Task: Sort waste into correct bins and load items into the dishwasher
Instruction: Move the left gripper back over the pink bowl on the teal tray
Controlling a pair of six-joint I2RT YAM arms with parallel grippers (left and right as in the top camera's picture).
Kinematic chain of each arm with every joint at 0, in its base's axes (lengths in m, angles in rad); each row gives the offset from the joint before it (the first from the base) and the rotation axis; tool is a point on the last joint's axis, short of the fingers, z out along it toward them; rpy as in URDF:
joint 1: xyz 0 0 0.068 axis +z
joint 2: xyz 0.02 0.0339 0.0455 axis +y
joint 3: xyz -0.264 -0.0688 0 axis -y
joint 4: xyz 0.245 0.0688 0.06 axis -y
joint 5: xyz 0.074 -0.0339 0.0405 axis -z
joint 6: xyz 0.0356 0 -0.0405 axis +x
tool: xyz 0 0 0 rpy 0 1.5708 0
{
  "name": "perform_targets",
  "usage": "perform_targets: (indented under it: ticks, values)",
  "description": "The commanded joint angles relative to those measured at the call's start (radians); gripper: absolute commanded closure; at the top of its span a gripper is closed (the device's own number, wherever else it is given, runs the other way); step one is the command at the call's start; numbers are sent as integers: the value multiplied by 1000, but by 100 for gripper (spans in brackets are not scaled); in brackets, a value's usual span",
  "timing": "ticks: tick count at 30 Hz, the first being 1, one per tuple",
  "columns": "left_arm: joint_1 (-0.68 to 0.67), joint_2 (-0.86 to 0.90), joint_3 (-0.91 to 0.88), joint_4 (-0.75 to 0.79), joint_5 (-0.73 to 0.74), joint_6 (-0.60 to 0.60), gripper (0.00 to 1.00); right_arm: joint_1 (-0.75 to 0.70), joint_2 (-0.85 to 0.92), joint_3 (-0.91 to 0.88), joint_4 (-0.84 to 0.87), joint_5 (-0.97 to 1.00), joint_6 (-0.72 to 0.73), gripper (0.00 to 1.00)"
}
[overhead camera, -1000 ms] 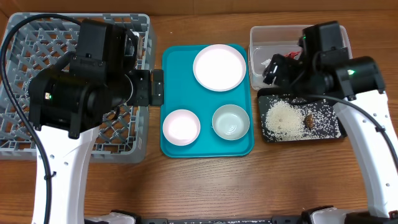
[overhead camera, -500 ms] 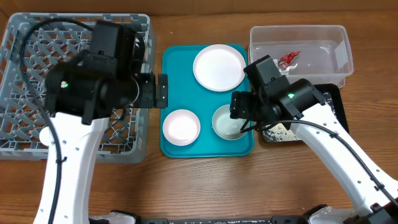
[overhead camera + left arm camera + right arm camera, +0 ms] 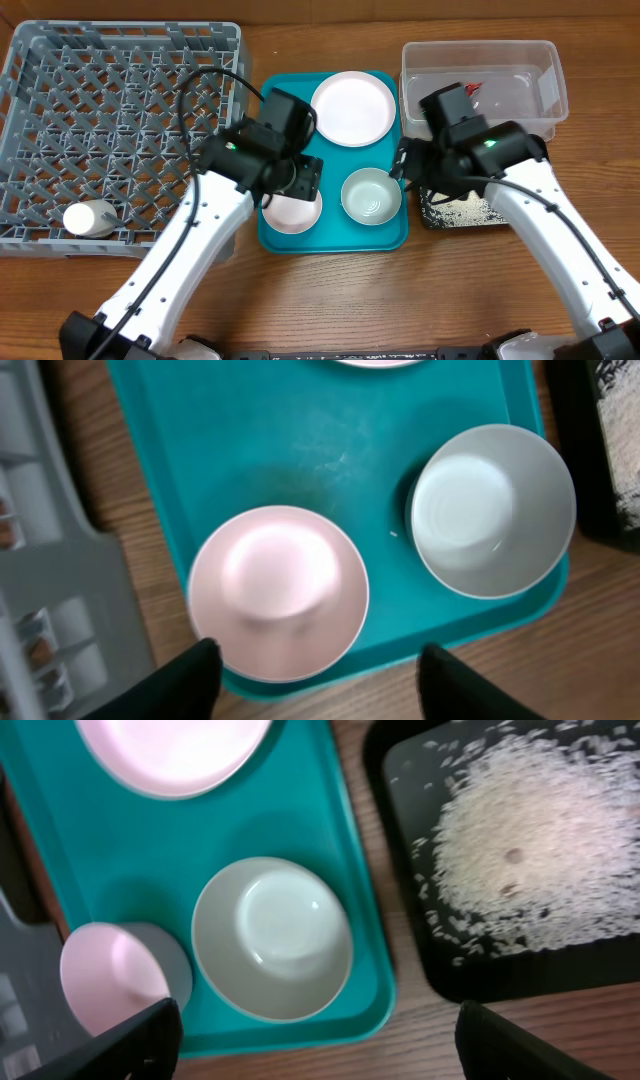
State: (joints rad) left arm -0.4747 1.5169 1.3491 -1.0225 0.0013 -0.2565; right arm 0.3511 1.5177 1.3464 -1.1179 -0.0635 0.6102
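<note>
The left gripper (image 3: 320, 665) stands open, its 2 fingers at the bottom edge of the left wrist view. The pinkish bowl (image 3: 278, 592) sits just above them, lower left on the teal tray (image 3: 300, 440), and nothing is held. The right gripper (image 3: 318, 1020) is also spread wide and empty. It hangs over the whitish-green bowl (image 3: 272, 940), which sits lower right on the same tray.

The step in hand looks like loading bowls. The left arm's next move would be to come down over the pinkish bowl's rim, pinch it, and carry it left to the grey dish rack (image 3: 120, 110).

The overhead view shows most of that rack. It has 1 white cup (image 3: 90, 218) lying in its lower left corner. That view also shows the round white plate (image 3: 352, 108) and the red wrapper (image 3: 470, 92) inside the clear tub (image 3: 480, 55).

In the overhead view the arms hide most of the pinkish bowl and of the black tray (image 3: 480, 975). The wrist views show the bowl whole and the rice grains (image 3: 545, 840) heaped on that tray.
</note>
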Motion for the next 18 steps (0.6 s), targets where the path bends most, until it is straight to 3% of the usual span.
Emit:
perform_targets:
  ticks: [1,9,13,15,18]
  values:
    - [-5,0,-84,88,-11,-14,42,-59,-14,2,6,-63,3,10]
    - [-4,21,-205,256,28,-12,46,-81,-14,2,3,-70,-15,9]
    - [-10,41,-205,239,-17,-35,58,-81,-14,2,2,-70,-15,7]
    - [-1,50,-205,210,-90,-98,52,-81,-14,2,-7,-70,-15,7]
    - [17,61,-205,236,-54,-97,48,-81,-14,2,-18,-69,-15,7]
